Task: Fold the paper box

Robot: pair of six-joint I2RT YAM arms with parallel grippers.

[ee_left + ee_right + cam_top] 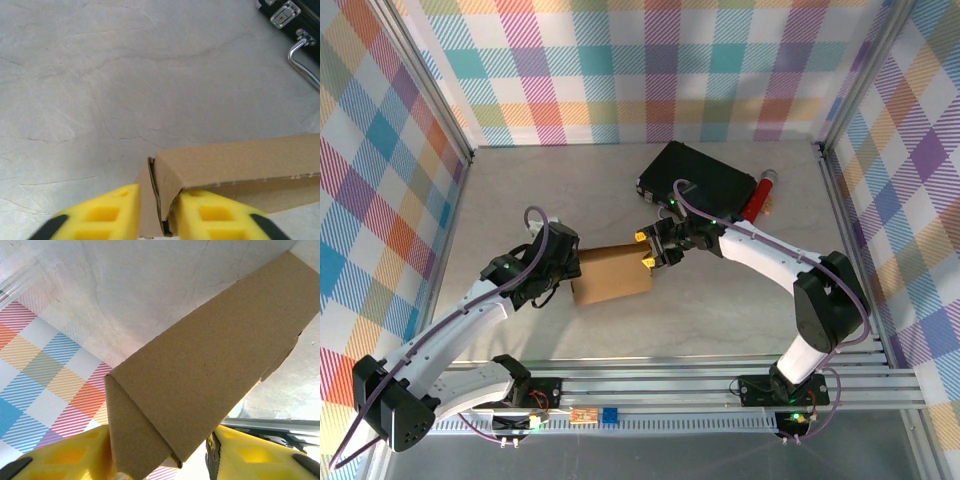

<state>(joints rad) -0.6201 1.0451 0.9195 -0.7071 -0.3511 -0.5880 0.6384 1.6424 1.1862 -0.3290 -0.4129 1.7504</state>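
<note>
Paper box: brown cardboard, partly folded into an open box with depth, lying mid-tabletop between my two arms. Left end effector: at the box's left end, yellow fingers on either side of a folded end flap; I cannot tell whether it is pinching that flap or merely flanking it. Right end effector: at the box's right end, released, jaws straddling the corner, one finger against the cardboard and a gap showing at the other. Black case with metal latches: behind the box, apart from it. Red cylinder: at the case's right edge.
</note>
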